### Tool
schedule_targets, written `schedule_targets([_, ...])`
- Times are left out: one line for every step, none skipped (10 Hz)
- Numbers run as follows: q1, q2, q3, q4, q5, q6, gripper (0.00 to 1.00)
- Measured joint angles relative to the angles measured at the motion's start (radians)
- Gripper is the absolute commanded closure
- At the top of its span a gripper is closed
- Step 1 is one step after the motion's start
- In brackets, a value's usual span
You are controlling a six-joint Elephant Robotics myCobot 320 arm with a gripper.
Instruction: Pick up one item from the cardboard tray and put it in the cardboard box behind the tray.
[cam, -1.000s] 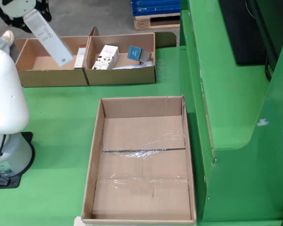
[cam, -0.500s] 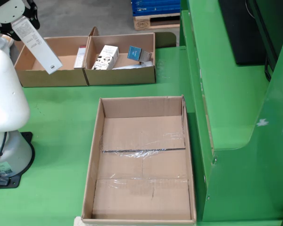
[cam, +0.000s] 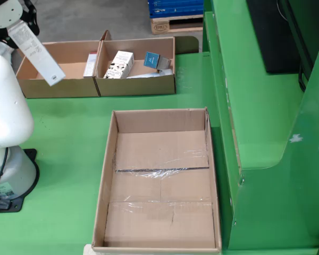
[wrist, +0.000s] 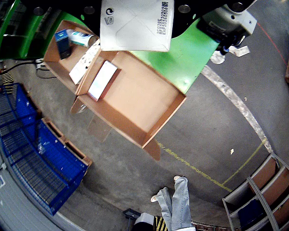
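holding white packet (cam: 38, 54), claw (cam: 18, 24) above tray (cam: 58, 87)

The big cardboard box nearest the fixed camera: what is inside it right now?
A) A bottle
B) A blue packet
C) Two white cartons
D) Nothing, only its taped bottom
D: in the view from the side, the big cardboard box shows only its bare, taped floor, while the cartons and the blue packet lie in the cardboard tray behind it.

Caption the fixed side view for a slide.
White arm carries a flat white box above two cardboard trays of packaged items, with a large empty cardboard box in front.
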Motion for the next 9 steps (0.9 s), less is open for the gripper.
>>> schedule_targets([0.018,0.000,0.000,0.009,-0.006,0.006,1.00])
schedule_targets([0.029,-0.005,0.000,0.017,-0.011,0.012,1.00])
schedule_targets([0.060,-0.037,0.000,0.058,-0.032,0.009,1.00])
schedule_targets([0.083,-0.081,0.000,0.100,-0.024,0.014,1.00])
schedule_targets([0.086,-0.132,0.000,0.152,-0.038,0.008,1.00])
schedule_targets([0.086,-0.150,0.000,0.196,-0.047,0.001,1.00])
schedule_targets([0.083,-0.178,0.000,0.239,-0.057,-0.002,1.00])
schedule_targets([0.080,-0.187,-0.001,0.293,-0.058,-0.005,1.00])
schedule_targets([0.077,-0.219,0.000,0.336,-0.064,-0.009,1.00])
